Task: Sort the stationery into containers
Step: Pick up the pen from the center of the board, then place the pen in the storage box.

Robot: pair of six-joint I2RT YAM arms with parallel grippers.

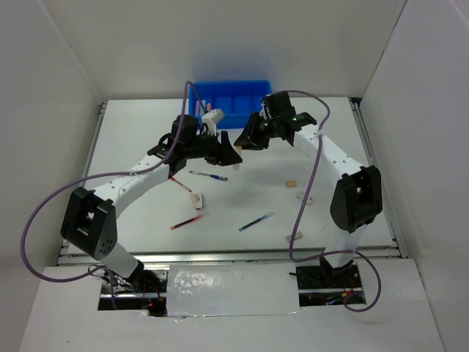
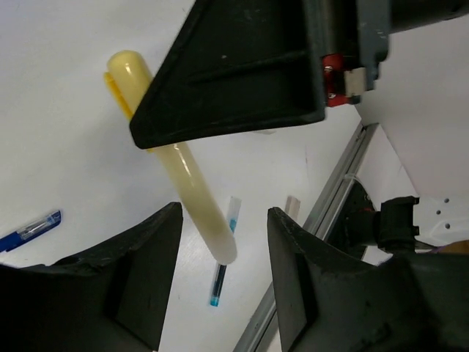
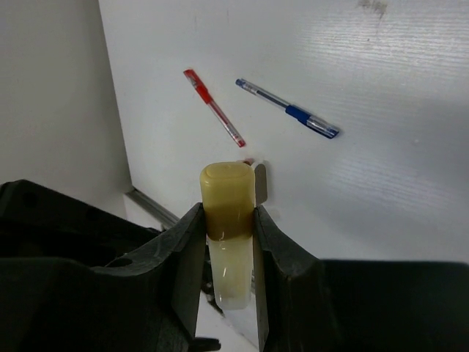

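Observation:
My right gripper (image 3: 227, 211) is shut on the pale yellow bar (image 3: 228, 192), held above the table's middle. The bar (image 2: 198, 198) slants down so that its rounded lower end hangs between the fingers of my left gripper (image 2: 223, 213). Those jaws stand open, with a gap on each side of the bar. In the top view the two grippers, left (image 1: 229, 155) and right (image 1: 245, 141), meet in front of the blue compartment tray (image 1: 242, 83). On the table lie a blue pen (image 1: 208, 175), a red pen (image 1: 189, 220), a second blue pen (image 1: 256, 221) and a white eraser (image 1: 198, 199).
Beige erasers lie to the right (image 1: 291, 184) (image 1: 303, 196) (image 1: 297, 236). Another red pen (image 1: 181, 185) lies partly under the left arm. The table's metal rail (image 1: 220, 253) runs along the near edge, and white walls stand on three sides.

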